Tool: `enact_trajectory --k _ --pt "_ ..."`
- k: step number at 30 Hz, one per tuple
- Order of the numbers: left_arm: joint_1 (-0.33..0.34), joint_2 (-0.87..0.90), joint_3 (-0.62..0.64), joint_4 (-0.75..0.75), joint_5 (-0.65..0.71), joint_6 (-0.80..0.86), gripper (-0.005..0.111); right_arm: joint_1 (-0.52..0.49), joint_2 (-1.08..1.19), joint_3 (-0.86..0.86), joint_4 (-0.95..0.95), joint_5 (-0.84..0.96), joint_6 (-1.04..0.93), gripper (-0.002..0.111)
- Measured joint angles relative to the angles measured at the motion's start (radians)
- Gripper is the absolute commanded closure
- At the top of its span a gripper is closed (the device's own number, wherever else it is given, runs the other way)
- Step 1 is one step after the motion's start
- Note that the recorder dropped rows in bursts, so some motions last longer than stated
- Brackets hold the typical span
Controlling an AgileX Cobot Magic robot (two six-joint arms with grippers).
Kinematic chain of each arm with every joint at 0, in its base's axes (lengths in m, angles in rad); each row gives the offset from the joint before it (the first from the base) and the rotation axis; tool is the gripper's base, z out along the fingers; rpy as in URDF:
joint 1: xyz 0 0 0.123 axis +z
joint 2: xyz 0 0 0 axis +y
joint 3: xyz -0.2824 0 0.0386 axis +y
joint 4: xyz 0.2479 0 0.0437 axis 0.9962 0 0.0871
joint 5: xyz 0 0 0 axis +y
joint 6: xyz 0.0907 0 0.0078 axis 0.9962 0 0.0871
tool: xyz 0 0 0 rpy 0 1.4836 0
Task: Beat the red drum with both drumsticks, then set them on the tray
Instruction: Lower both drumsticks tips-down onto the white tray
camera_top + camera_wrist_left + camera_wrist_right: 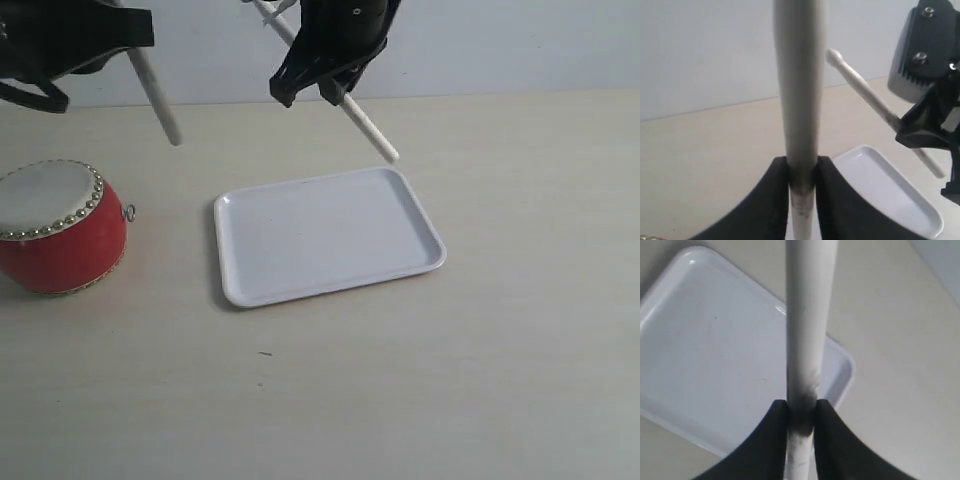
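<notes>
Left end effector (pixel 801 182) clamps one drumstick (pixel 800 90) near the red drum (pixel 62 248), right end effector (pixel 801 421) another over the tray (pixel 320 240).

Soft, even light is washing everything. The tray (pixel 330 235) is casting only a faint shadow under its near rim and glinting at 1 corner. Near it, my 2 drumsticks (pixel 799 75) (pixel 809 315) are blurring against the wrist lenses.

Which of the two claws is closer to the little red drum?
Left. The left gripper hangs high just beyond the red drum; the right gripper hangs beyond the tray, farther away.
</notes>
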State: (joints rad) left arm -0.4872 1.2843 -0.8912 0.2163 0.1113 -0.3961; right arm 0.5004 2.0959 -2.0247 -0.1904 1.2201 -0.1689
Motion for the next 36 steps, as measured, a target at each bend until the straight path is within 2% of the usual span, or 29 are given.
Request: enact_trajectory --k 3,8,16,24,34,36 --pt "0.000 0.055 0.000 -0.049 -0.018 -0.004 0.107 -0.054 0.000 0.000 0.134 0.002 -0.035 0.108" --pt "0.000 0.170 0.000 -0.113 -0.065 -0.004 0.107 -0.109 0.000 0.000 0.236 0.002 -0.060 0.108" --pt "-0.007 0.345 -0.034 -0.131 -0.094 -0.054 0.107 -0.114 0.007 0.000 0.258 -0.015 -0.067 0.108" --pt "-0.058 0.492 -0.140 -0.133 -0.096 -0.064 0.107 -0.114 0.068 0.000 0.259 -0.038 -0.067 0.108" --pt "-0.059 0.642 -0.212 -0.137 -0.111 -0.068 0.107 -0.114 0.156 0.000 0.250 -0.047 -0.067 0.108" --pt "-0.059 0.668 -0.228 -0.137 -0.081 -0.068 0.107 -0.116 0.184 0.000 0.244 -0.048 -0.072 0.108"
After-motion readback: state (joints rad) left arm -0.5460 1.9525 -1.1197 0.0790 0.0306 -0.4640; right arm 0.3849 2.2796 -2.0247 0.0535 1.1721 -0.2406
